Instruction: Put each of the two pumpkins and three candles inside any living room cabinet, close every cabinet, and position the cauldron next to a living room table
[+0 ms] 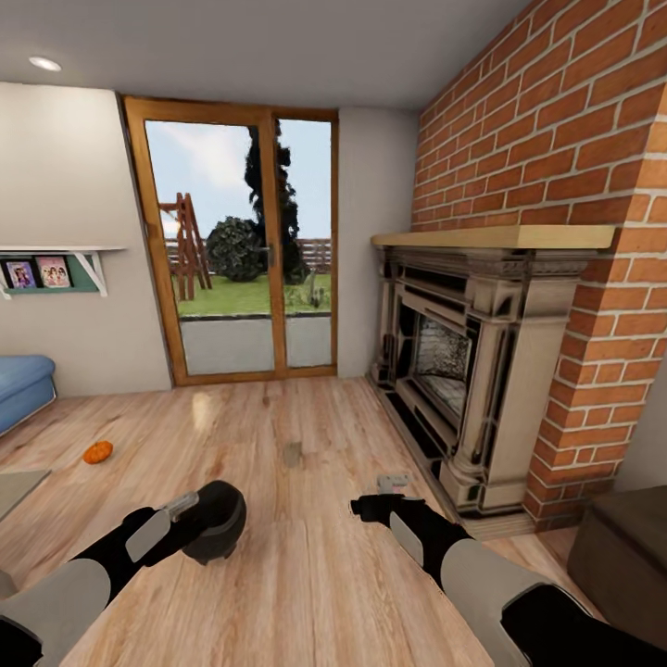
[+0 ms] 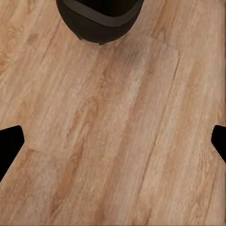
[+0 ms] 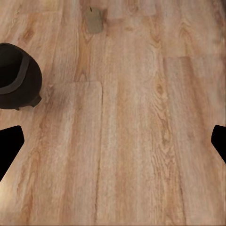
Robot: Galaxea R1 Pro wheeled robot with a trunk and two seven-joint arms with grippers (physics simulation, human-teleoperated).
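The black cauldron (image 1: 220, 523) stands on the wood floor in front of me, slightly left. My left gripper (image 1: 181, 506) hovers at its near-left rim. In the left wrist view the cauldron (image 2: 99, 19) lies beyond the open left gripper (image 2: 113, 146), with only floor between the fingers. My right gripper (image 1: 393, 483) is open over bare floor, right of the cauldron (image 3: 16, 77). One orange pumpkin (image 1: 97, 451) lies on the floor at the left. A small beige stub, possibly a candle (image 1: 293, 454), lies ahead on the floor, also seen as the stub (image 3: 94, 21) in the right wrist view.
A brick wall with a stone fireplace (image 1: 463, 371) fills the right side. A low dark-brown unit (image 1: 621, 556), apparently the cabinet, sits at the lower right. Glass doors (image 1: 241, 250) are straight ahead. A blue sofa (image 1: 20, 384) and a pale flat surface (image 1: 17, 486) are at the left edge.
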